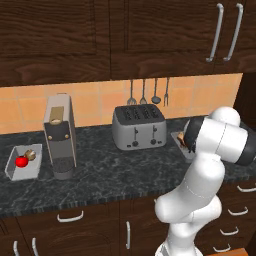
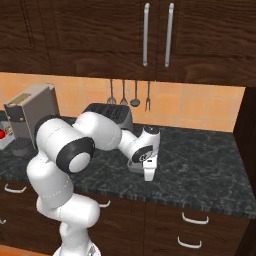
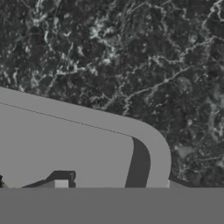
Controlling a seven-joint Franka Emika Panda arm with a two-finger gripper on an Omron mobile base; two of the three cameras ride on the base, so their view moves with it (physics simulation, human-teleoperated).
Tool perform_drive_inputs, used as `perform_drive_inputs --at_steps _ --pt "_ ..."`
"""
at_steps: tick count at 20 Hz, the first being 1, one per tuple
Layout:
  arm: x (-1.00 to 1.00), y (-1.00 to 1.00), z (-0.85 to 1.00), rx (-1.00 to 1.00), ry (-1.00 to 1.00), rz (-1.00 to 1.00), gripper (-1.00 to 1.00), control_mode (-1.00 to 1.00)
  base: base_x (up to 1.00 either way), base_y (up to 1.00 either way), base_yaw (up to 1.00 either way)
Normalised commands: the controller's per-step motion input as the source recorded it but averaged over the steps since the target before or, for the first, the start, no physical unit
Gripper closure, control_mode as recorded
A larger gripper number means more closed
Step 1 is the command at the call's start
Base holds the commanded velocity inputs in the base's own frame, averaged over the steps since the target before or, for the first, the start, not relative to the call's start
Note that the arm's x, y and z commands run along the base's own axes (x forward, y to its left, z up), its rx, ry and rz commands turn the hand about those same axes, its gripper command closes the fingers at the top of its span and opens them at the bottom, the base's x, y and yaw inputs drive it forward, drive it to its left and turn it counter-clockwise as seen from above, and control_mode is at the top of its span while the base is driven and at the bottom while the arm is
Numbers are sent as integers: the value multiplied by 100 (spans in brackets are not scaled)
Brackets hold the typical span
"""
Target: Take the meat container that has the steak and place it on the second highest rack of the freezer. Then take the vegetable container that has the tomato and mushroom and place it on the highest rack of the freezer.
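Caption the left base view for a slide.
White arm reaching over the meat container beside the toaster; vegetable container waits far left.

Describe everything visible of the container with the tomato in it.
The vegetable container is a shallow, light grey rectangular tray with low walls that looks like plastic. It sits flat and upright on the dark speckled counter, at its far left end, just left of the coffee machine and apart from it. Inside lie a small bright red tomato and, right beside it toward the back, a tiny brownish mushroom. Nothing grips it.
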Motion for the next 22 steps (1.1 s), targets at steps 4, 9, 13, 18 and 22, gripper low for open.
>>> perform_drive_inputs --at_steps 4,9,13,18,22 --pt "0 0 0 0 0 0 100 -100 0 0 0" --pt "-17 0 2 0 0 0 100 -100 0 0 0" --pt "-36 0 40 0 0 -11 100 -100 0 0 0" --pt "-24 0 61 0 0 -19 100 -100 0 0 0" --pt "-13 4 51 -4 -4 -17 100 -100 0 0 0"
